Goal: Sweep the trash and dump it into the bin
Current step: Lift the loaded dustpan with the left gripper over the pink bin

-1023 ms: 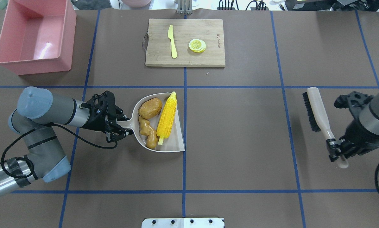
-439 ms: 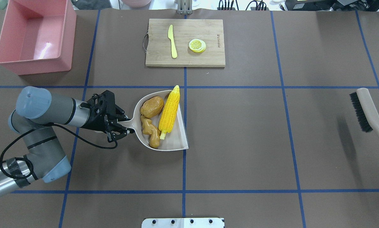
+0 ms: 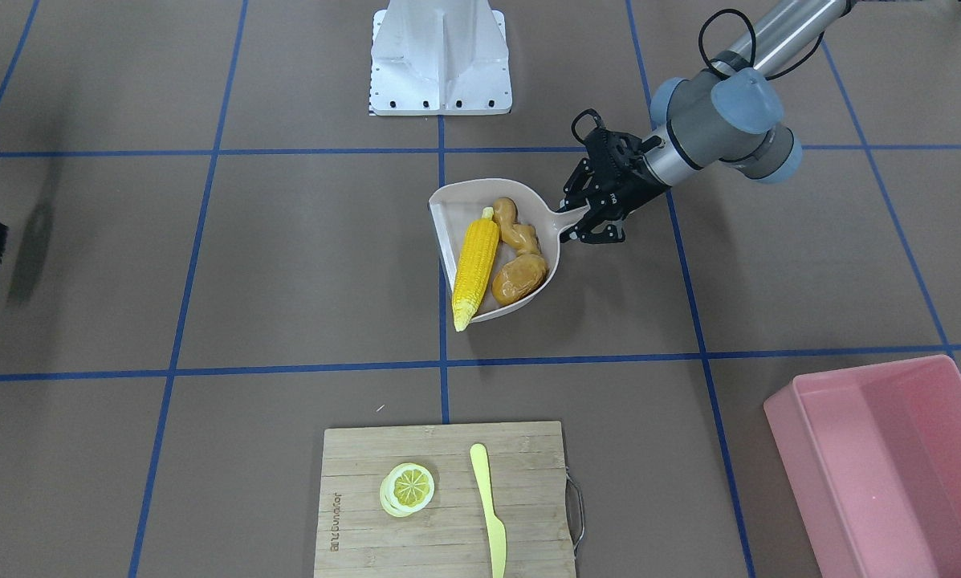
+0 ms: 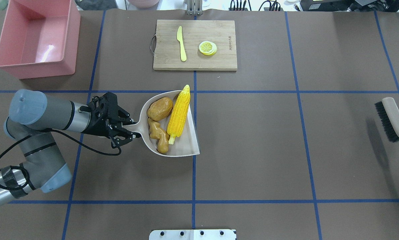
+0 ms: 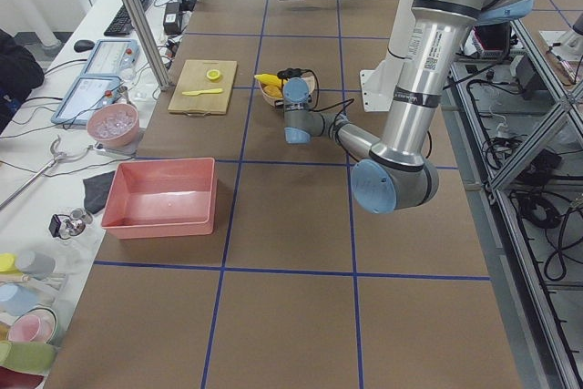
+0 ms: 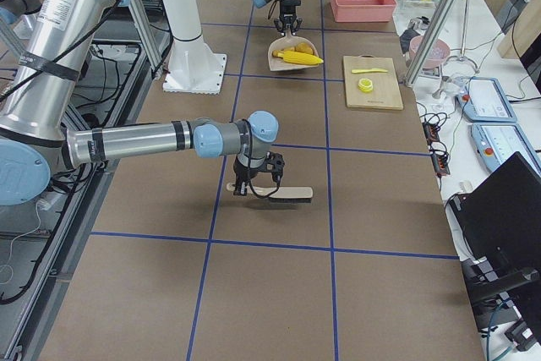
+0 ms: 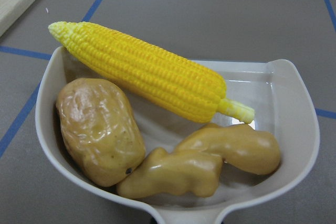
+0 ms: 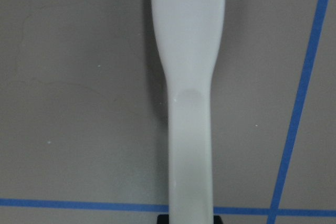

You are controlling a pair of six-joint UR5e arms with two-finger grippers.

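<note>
The beige dustpan point(image 4: 188, 149) holds the trash: a yellow corn cob point(image 4: 178, 115), a brownish potato piece point(image 4: 160, 108) and a tan ginger root point(image 4: 157, 135). All three also show in the left wrist view, the corn point(image 7: 147, 77) across the pan. My left gripper point(image 4: 130, 130) is shut on the dustpan's handle, left of table centre. The pink bin point(image 4: 39, 70) stands at the far left corner and looks empty. My right gripper point(image 6: 254, 185) is shut on a brush's handle point(image 8: 191, 103) at the table's right end. Only the brush point(image 4: 391, 118) shows in the overhead view.
A wooden cutting board point(image 4: 219, 60) lies at the far middle with a yellow knife point(image 4: 181, 43) and a lemon slice point(image 4: 207, 47) on it. The robot's white base plate point(image 4: 192, 234) sits at the near edge. Blue tape lines cross the brown table.
My left gripper has lifted the loaded dustpan a little. My right arm has carried the brush to the right edge of the overhead view.
</note>
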